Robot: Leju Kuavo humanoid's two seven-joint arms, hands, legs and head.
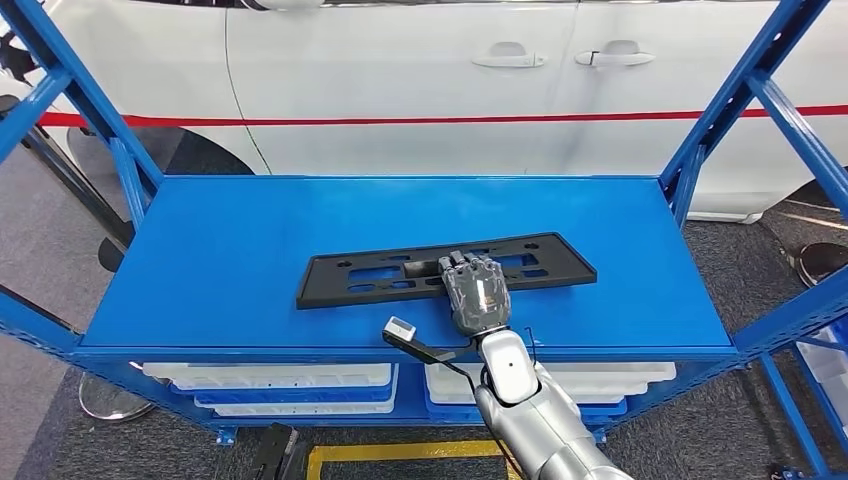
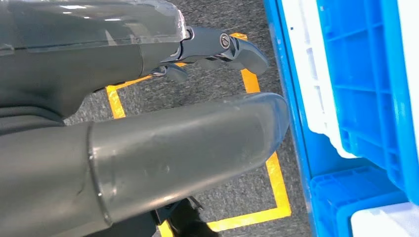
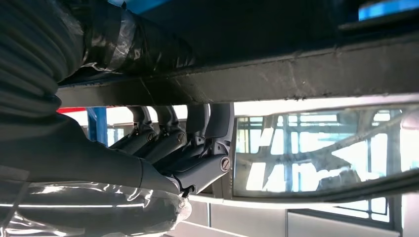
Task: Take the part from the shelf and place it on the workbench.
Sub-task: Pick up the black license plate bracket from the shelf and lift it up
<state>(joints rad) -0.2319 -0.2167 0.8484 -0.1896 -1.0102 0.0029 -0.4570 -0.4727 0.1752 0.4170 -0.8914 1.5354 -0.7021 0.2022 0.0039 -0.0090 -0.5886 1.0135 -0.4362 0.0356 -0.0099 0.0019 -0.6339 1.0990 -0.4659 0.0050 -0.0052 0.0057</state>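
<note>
Black part (image 1: pixel 445 268) lay flat near front edge of blue shelf (image 1: pixel 220 250), right hand (image 1: pixel 476 292) rested on its middle, fingers (image 3: pixel 168 140) apparently hooked over the part's edge, left hand (image 2: pixel 217 47) hung open, holding nothing.

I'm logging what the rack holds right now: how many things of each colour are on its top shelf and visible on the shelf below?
Black part on the blue shelf: 1
White trays: 3
Blue trays: 2
Total: 6

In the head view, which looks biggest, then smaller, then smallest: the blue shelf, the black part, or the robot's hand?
1. Shelf
2. Part
3. Right hand, though it is nearer the camera, so it looks bigger than it is.
</note>
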